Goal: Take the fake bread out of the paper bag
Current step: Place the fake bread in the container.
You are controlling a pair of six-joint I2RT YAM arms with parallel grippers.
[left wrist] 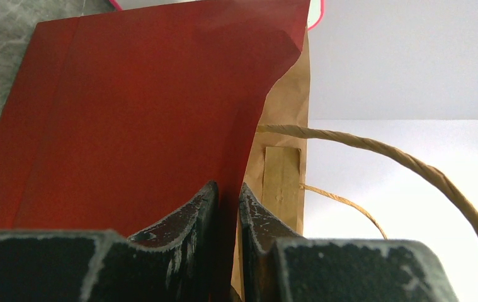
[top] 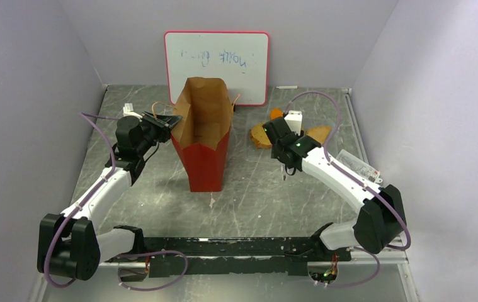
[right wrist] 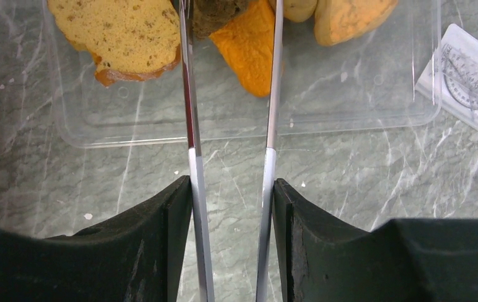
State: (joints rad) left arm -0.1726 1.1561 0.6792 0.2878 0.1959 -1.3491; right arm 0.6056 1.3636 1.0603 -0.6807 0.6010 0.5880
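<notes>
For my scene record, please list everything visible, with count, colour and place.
paper bag: one, red outside, brown inside, upright, centre
fake bread: at least four pieces, tan, orange, dark brown, in the tray
clear tray: one, transparent, right of the bag
tongs: one pair, silver, over the tray
whiteboard: one, white, red frame, back wall
protractor: one, clear, beside the tray
left gripper: one, black, shut on the bag's rim
right gripper: one, black, holding the tongs

Paper bag (top: 204, 160) is red outside, kraft brown inside; bread slice (right wrist: 123, 31) speckled tan, bread piece (right wrist: 220, 12) dark brown, tabletop (top: 255, 195) grey marbled.
</notes>
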